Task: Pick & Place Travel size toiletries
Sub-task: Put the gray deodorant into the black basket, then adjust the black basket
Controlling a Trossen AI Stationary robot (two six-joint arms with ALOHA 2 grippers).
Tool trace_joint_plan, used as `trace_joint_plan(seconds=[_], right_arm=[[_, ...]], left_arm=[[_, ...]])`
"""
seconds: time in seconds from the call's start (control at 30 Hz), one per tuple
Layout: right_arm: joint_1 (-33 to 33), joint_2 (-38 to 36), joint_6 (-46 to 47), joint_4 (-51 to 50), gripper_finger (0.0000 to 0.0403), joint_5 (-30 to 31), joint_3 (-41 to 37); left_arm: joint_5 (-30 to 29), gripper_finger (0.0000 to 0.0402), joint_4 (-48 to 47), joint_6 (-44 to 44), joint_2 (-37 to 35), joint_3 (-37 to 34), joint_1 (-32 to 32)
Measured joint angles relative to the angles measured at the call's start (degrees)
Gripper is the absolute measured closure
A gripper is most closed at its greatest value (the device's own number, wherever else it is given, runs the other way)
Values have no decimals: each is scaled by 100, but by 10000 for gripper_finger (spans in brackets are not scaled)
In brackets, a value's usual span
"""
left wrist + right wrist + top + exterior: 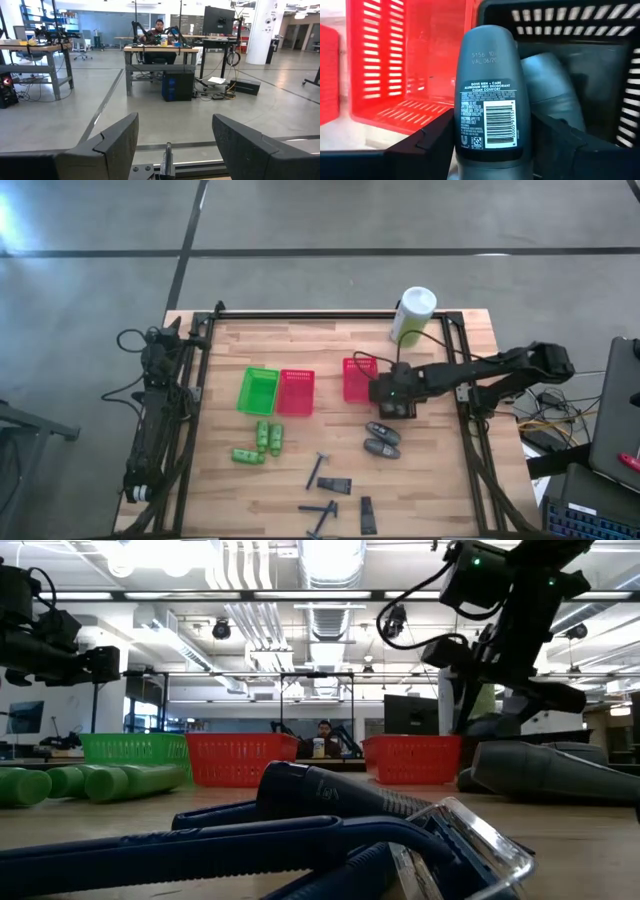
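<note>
Grey concrete floor (75, 100), workbenches (160, 55) (person (158, 29) seated behind), ceiling ducts (330, 565), bright lights.

A dark grey rounded deodorant container (487, 95) carries white print and a black-and-white barcode. Slotted plastic mesh baskets come in red (410, 65), black (580, 30) and bright green (257, 391) (3 green little bottles (262, 442) lie on pale wood).

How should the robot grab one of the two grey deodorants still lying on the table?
Each grey deodorant lies flat on its side, long and rounded, beside its twin. Best to come straight down from above and pinch across the narrow middle of the body, fingers either side of its long axis. The right gripper is busy now, holding another deodorant by the black basket.
</note>
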Motion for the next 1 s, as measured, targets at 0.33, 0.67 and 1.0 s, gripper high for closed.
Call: trace_joint_plan(seconds=[0.33,0.67,1.0], right_arm=[[55,-2,195,-325,128,269,197],[460,-550,493,-663,71,526,197],[1618,-523,-2402,-565,79,-905,199]], left_arm=[[0,142,0,-2,1,0,0],[0,142,0,0,1,0,0],[0,142,1,0,1,0,0]])
